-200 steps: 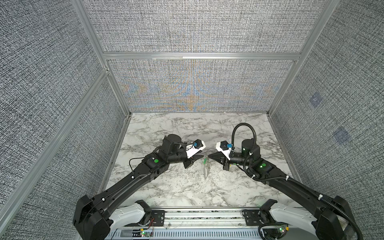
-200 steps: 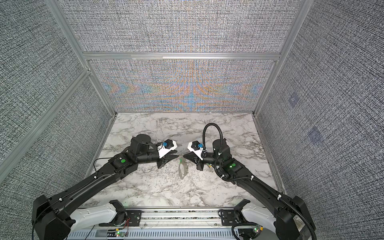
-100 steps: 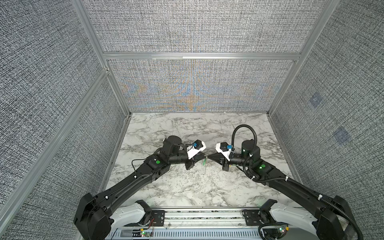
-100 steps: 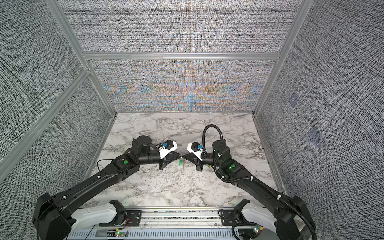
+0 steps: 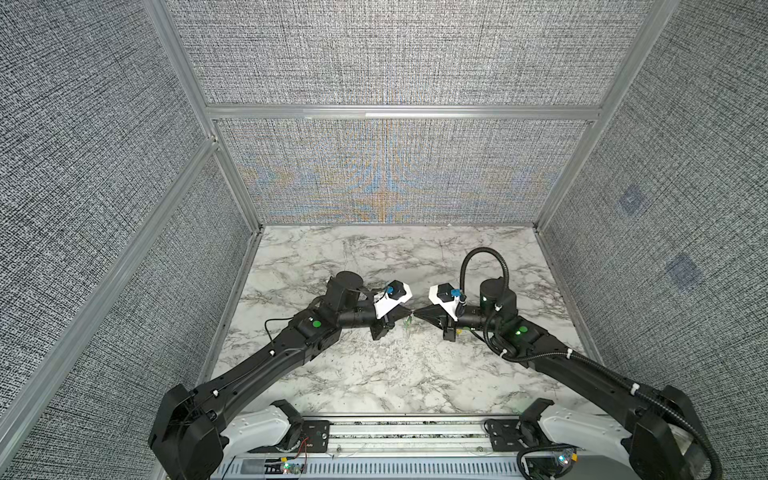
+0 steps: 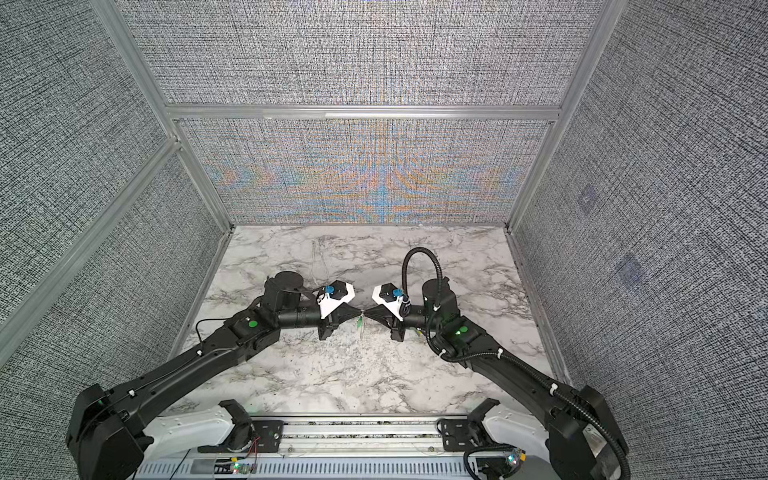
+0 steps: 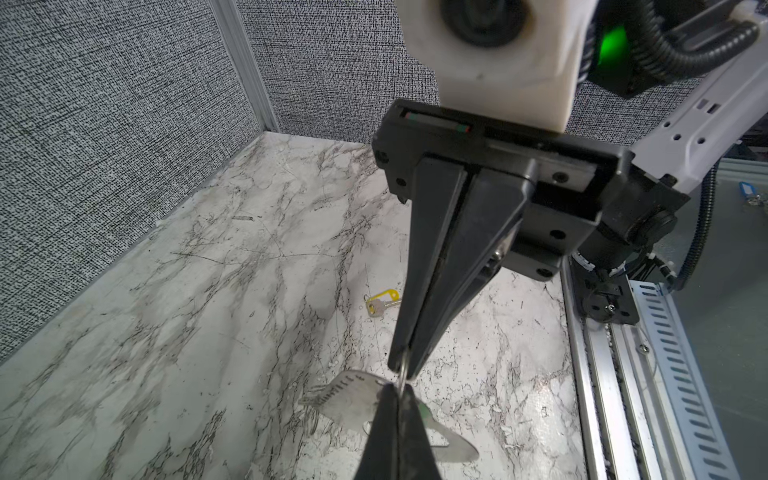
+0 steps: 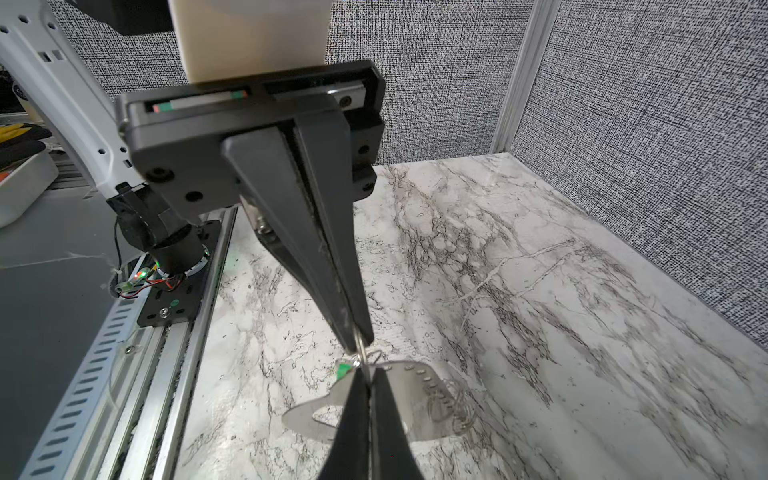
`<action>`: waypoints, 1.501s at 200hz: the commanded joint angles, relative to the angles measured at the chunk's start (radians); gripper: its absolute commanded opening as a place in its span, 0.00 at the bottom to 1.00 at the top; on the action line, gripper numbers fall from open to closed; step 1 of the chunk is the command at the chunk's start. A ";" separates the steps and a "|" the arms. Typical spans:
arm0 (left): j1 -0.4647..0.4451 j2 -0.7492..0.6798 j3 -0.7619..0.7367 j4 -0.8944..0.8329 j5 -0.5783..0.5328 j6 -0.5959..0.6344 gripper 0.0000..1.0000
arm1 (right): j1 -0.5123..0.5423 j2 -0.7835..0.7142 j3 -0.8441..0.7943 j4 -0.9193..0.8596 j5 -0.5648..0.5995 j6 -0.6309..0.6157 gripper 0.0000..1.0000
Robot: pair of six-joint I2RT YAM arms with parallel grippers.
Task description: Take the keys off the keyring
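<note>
1. Since a second ago, the left claw (image 7: pixel 398 392) has been brought in and closed, and it is now met tip to tip with the right claw (image 7: pixel 402 365) above the table (image 7: pixel 208 291).
2. Both claws are closed on the thin wire loop at the top of the keyring (image 7: pixel 353 399), a silvery, notched flat piece that is held clear of the table and appears blurred.
3. The green-tagged key (image 7: pixel 422 411) is seen hanging beside it, just under the tips.
4. The yellow-tagged key (image 7: pixel 382 300) is seen lying on the table, apart from the keyring.
</note>
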State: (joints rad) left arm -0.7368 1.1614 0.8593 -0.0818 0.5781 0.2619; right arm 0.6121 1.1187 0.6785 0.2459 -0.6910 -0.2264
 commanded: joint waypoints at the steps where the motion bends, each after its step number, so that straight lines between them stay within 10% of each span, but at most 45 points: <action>1: -0.001 0.009 0.032 0.004 0.023 0.028 0.00 | 0.002 -0.005 0.013 -0.017 0.057 -0.026 0.08; 64: -0.004 0.077 0.164 -0.232 -0.080 0.151 0.00 | 0.004 -0.106 0.024 -0.206 0.251 -0.139 0.32; 300: -0.030 0.131 0.299 -0.419 -0.064 0.314 0.00 | 0.041 -0.020 0.003 0.008 0.107 0.020 0.06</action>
State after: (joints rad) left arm -0.7662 1.2991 1.1572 -0.4950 0.4835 0.5610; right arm 0.6529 1.0962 0.6846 0.2134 -0.5568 -0.2264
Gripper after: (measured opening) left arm 0.050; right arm 0.087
